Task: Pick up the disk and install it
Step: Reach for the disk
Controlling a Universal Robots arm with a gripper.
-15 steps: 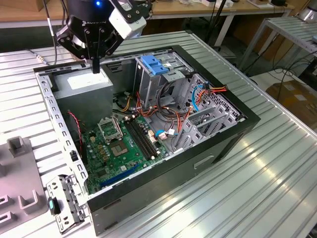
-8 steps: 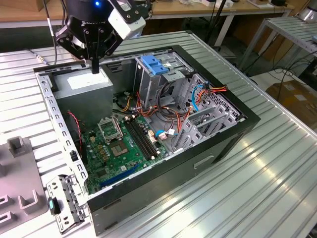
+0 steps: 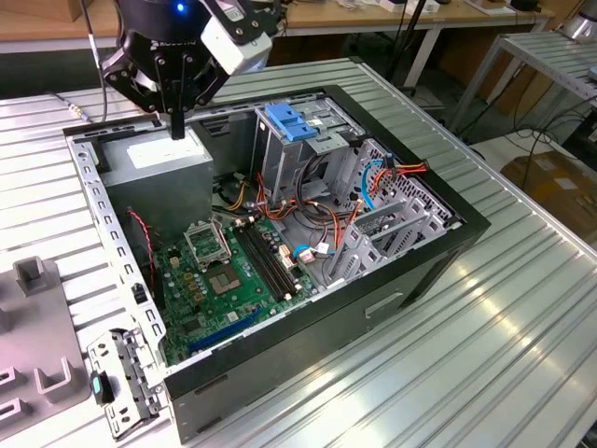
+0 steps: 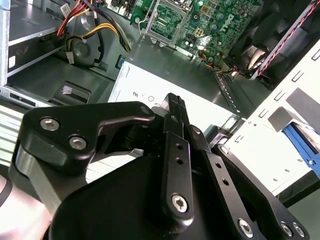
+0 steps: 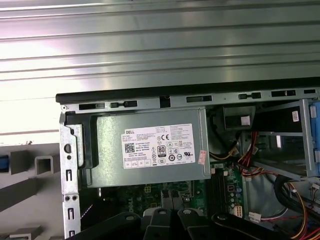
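**Empty gripper above the power supply, disk not yet in hand**

The ribbed metal table (image 3: pixel 494 355) carries an open computer case (image 3: pixel 401 280). Inside it, the grey power supply (image 3: pixel 159 161) takes one corner. The gripper (image 3: pixel 177 129) hangs just above this box, with its fingers pressed together and nothing between them. I judge that the work stands at its beginning and the pick is not yet made.

I cannot place the disk with certainty. A blue edge (image 5: pixel 2 163) beside the grey fixtures (image 5: pixel 30 162), outside the case, may be one of its rails, but too little of it shows. A grasp will ask first for spread fingers and for a path away from the power supply.

For the installing, the drive cage (image 3: pixel 280 163) carries a light-blue latch plate (image 3: pixel 289 123) on top. Orange and red cables (image 3: pixel 326 219) lie close beside the cage and could catch the disk.
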